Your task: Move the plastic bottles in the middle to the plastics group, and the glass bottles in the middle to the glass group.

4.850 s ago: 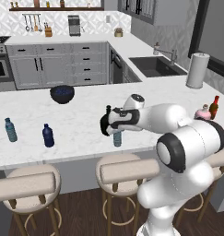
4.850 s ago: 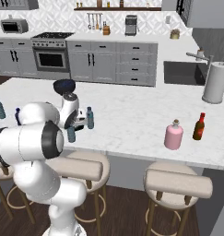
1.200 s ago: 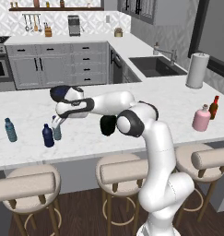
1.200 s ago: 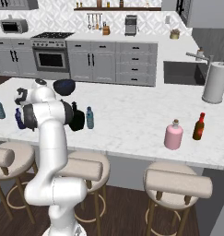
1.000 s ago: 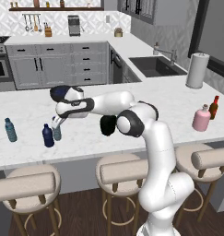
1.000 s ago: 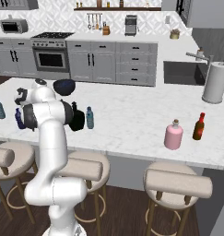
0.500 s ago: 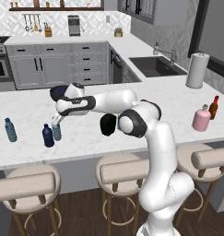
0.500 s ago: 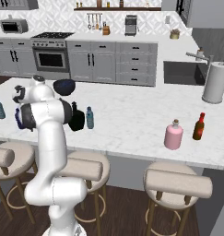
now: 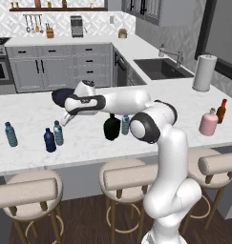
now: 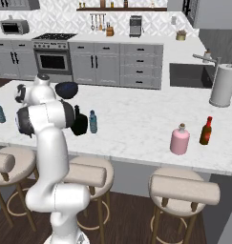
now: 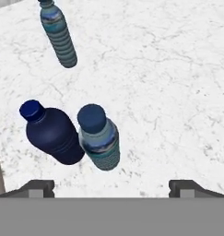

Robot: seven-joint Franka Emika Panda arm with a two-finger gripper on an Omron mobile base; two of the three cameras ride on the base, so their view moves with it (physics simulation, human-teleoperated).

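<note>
One pale plastic bottle (image 11: 98, 137) with a blue cap stands on the counter right beside the opaque navy bottle (image 11: 51, 133), with the teal bottle (image 11: 59, 34) further off. My gripper (image 11: 112, 188) hovers open above the pale bottle, holding nothing. In the left base view the gripper (image 9: 65, 119) hangs just above and right of that pale bottle (image 9: 58, 133), with the navy bottle (image 9: 49, 140) and the teal bottle (image 9: 11, 134) to its left. The black flask (image 9: 111, 127) and the other pale plastic bottle (image 9: 125, 125) stand mid-counter. The pink bottle (image 9: 208, 122) and the red-brown bottle (image 9: 223, 110) stand at the right.
A dark bowl (image 9: 59, 96) sits behind my hand. A white paper-towel roll (image 9: 204, 72) stands at the back right by the sink (image 9: 160, 68). Stools line the counter's front edge. Bare marble (image 10: 136, 119) lies between the other pale plastic bottle and the pink bottle (image 10: 179, 139).
A pale bottle was carried from the middle to the left and set next to the navy bottle. In the last second the open gripper has lifted off it.
</note>
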